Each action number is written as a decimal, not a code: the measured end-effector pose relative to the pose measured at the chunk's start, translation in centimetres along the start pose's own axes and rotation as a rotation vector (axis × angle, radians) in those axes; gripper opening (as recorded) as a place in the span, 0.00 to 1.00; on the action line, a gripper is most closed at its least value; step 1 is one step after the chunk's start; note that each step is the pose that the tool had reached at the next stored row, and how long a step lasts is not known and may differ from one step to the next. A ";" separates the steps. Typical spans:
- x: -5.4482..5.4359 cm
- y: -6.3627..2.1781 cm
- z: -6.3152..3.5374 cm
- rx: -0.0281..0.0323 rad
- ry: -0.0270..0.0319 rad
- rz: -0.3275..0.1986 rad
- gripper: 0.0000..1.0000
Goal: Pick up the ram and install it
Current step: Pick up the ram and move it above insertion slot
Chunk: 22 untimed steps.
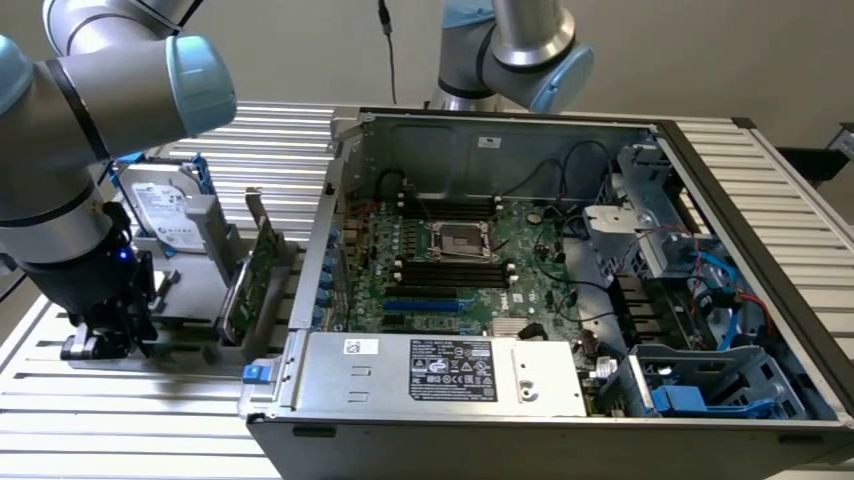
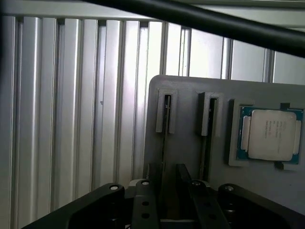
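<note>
As the ram [image 2: 165, 125] is standing on edge in the grey holder's [image 2: 188, 90] slot farther from the processor [image 2: 269, 133], we are hanging the end effector [image 2: 167, 174] spread astride it. We are judging that squaring both fingers to its thin faces matters most. The slatted metal bench [image 2: 71, 119] is carrying the holder and, at the exterior view's right, the open computer case [image 1: 534, 130].

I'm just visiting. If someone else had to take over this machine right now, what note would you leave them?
Gripper: open, low over the grey holder, fingers either side of a slot.
Ram: standing edge-on in that slot, not yet gripped as far as shows.
Done: gripper lined up over the ram.
Left: lifting and installing it; the black motherboard slots in the open case look bare.
</note>
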State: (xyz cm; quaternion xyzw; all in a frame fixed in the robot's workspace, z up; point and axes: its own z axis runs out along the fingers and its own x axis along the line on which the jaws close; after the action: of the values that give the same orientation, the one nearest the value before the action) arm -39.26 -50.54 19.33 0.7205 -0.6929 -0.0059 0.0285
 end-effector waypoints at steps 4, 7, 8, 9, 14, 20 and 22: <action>0.1 0.02 0.00 0.0024 -0.0002 0.001 0.31; 0.2 0.02 -0.01 0.0032 -0.0049 0.003 0.31; 0.2 0.02 0.00 0.0033 -0.0069 0.003 0.29; 0.2 0.02 -0.01 0.0034 -0.0078 0.003 0.29; 0.2 0.02 0.00 0.0033 -0.0086 0.004 0.15; 0.2 0.02 0.00 0.0034 -0.0088 0.005 0.15; 0.2 0.02 0.00 0.0033 -0.0094 0.008 0.15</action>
State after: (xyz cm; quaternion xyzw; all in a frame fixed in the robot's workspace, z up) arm -39.27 -50.73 19.34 0.7178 -0.6958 -0.0080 0.0240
